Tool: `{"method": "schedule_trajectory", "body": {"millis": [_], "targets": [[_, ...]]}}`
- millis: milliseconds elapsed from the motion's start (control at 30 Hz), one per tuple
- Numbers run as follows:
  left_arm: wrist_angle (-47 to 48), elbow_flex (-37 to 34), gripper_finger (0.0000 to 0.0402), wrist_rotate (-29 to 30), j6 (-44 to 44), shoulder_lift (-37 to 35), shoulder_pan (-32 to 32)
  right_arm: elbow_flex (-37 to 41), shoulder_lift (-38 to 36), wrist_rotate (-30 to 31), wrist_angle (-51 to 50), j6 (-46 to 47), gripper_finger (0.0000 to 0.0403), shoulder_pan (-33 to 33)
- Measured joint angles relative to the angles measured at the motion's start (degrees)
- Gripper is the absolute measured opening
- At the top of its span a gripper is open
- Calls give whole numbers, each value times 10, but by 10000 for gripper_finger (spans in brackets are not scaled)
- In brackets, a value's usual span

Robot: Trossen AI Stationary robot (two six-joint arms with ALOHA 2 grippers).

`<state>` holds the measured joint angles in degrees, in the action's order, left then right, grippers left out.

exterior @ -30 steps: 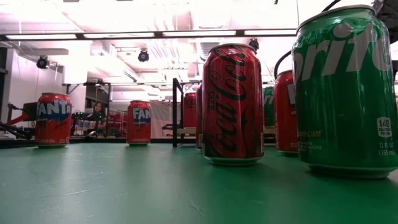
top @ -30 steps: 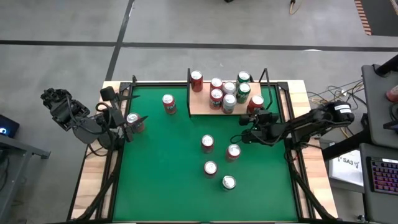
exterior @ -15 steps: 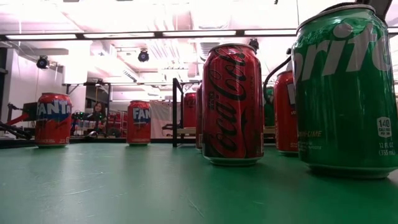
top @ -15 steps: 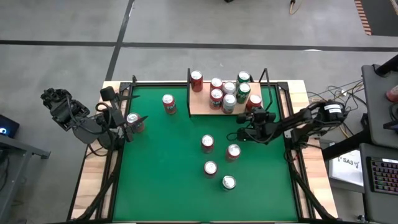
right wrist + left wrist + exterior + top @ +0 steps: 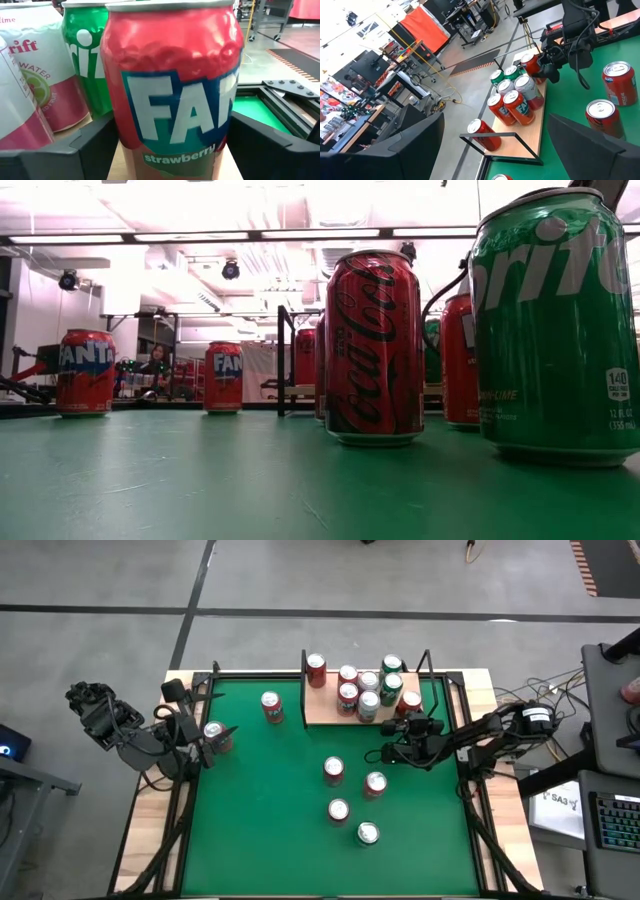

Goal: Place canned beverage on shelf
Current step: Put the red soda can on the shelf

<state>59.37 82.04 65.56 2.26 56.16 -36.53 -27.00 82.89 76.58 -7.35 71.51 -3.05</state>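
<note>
**One strawberry Fanta between the right fingers at the shelf's corner**

One red strawberry Fanta can (image 5: 172,85) stands upright on the near right corner of the shelf (image 5: 322,710), beside a green Sprite can (image 5: 87,60) and a pale sparkling-water can (image 5: 25,85). The right gripper (image 5: 410,727) sits around the Fanta, a finger on each side, jaws wide; whether the pads touch the can cannot be told. Eight cans in all crowd the board. Four loose cans (image 5: 334,771) stand on the green tabletop (image 5: 260,810), and a fifth stands near the shelf's left upright. The left gripper (image 5: 205,737) waits at the table's left edge, spread wide.
</note>
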Motion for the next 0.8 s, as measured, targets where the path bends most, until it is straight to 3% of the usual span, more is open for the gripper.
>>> {"method": "schedule_trajectory", "body": {"millis": [200, 800], "targets": [[0, 0, 335, 0, 0, 0, 0, 1, 0, -15, -1, -1, 350, 0], [0, 0, 335, -1, -4, 0, 0, -37, -48, -4, -29, -76, 338, -4]]}}
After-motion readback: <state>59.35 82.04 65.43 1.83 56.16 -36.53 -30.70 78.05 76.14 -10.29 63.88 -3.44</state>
